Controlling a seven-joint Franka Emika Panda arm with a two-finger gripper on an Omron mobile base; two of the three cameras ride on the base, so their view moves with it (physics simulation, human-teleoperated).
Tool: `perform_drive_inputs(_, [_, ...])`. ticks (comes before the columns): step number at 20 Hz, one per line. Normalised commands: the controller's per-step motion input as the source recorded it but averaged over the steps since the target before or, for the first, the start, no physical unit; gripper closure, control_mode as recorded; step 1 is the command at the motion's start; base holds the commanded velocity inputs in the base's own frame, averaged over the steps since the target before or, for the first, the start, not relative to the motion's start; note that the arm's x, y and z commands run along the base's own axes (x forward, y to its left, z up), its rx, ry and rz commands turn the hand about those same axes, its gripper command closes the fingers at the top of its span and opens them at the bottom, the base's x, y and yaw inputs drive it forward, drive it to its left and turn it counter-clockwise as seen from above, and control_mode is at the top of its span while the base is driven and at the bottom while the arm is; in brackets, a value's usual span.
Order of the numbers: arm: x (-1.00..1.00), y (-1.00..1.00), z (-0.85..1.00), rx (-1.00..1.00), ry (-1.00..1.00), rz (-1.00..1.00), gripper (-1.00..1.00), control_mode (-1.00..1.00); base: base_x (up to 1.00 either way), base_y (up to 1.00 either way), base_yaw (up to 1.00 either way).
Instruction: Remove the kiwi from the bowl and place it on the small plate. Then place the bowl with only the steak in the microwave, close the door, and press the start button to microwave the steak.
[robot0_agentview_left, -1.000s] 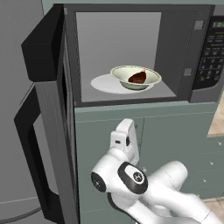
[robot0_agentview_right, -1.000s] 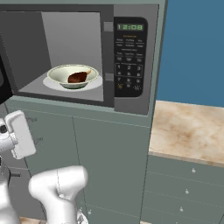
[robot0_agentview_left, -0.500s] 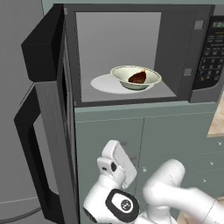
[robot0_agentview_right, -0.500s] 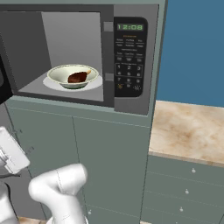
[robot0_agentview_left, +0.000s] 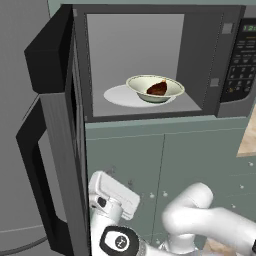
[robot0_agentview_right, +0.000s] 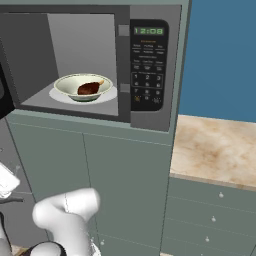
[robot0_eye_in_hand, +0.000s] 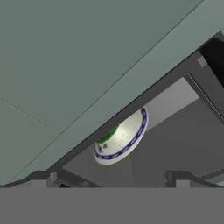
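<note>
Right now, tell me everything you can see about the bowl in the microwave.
The bowl is shallow, cream-white with a slightly darker rim, and looks ceramic. It sits upright on the white round turntable inside the open microwave, towards the right of the cavity. A dark brown piece of steak lies inside it; no kiwi is visible in it.

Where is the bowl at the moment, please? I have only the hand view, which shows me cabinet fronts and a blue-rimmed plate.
Observer: The bowl sits inside the microwave, on its white turntable.
Operator: Thank you. What is in the bowl?
Observer: Just the brown steak; I see no kiwi in it.
Operator: Good. Is the microwave shut?
Observer: No, its door stands wide open, swung out to the left of the cavity.
</note>
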Motion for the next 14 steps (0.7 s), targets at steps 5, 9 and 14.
perform_drive_inputs(5, [-0.01,0.96,-0.02,-0.15,0.07,-0.01,-1.0,-1.0,0.0,0.0,0.0])
perform_drive_inputs(9, [0.0,0.86,-0.27,-0.11,0.07,-0.02,-1.0,-1.0,0.0,0.0,0.0])
perform_drive_inputs(14, [-0.22,0.67,-0.02,-0.04,-0.02,-0.07,-1.0,-1.0,0.0,0.0,0.0])
